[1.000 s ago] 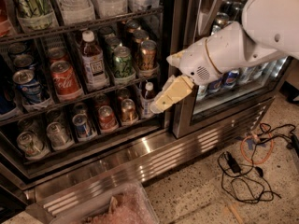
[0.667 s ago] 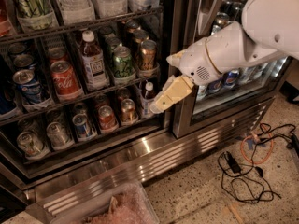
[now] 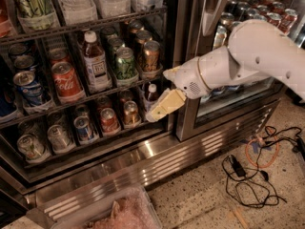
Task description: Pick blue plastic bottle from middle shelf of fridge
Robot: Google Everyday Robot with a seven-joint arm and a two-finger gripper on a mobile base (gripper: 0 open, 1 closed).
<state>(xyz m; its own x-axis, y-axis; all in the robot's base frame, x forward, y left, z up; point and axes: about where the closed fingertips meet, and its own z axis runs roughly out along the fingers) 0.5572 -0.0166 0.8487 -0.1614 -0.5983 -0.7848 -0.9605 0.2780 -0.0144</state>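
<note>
In the fridge (image 3: 143, 156), the red cola can (image 3: 66, 82) stands just left of the blue plastic bottle (image 3: 95, 63) on the middle shelf (image 3: 102, 98), and a green can (image 3: 125, 63) crowds its right. A wide approach could topple either neighbour. Lower right, the gripper (image 3: 161, 109) hangs by a small white-capped bottle (image 3: 151, 92), well apart from the target; it is released. It risks seizing that wrong bottle or clipping the shelf rail as it descends.

Cream hand (image 3: 157, 111) at steel fridge (image 3: 187, 56); white-capped bottle (image 3: 95, 67).
</note>
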